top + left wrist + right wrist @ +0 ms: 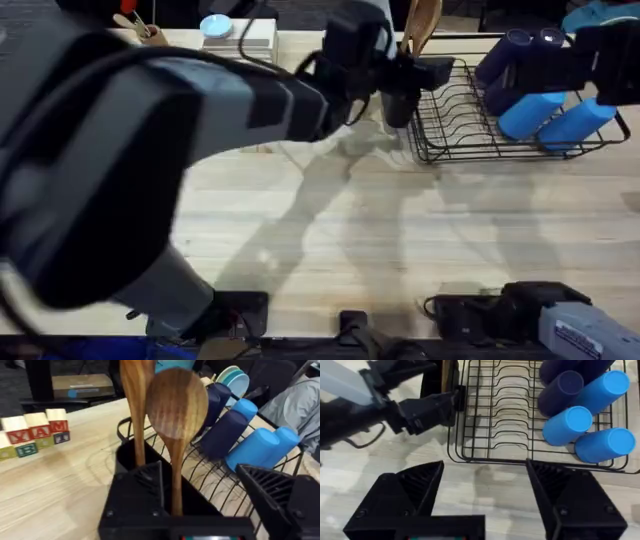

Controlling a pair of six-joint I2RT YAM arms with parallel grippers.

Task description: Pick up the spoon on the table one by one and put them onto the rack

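Two wooden spoons stand upright in the black caddy (125, 457) at the left end of the wire rack (500, 130). The darker wide-bowled spoon (177, 402) is nearer, and the lighter spoon (134, 405) is just behind it; both show in the overhead view as spoons (420, 25). My left gripper (200, 472) is open at the caddy, and the dark spoon's handle rises between its fingers without being pinched. From the right wrist view, the left gripper (432, 407) sits against the caddy's side. My right gripper (485, 470) is open over bare table in front of the rack.
Light blue cups (560, 120) and dark blue cups (510, 55) lie in the rack's right half. Letter blocks (35, 432) sit on the table left of the rack. A small wooden cup (150, 33) and a white box (240, 38) stand at the far edge.
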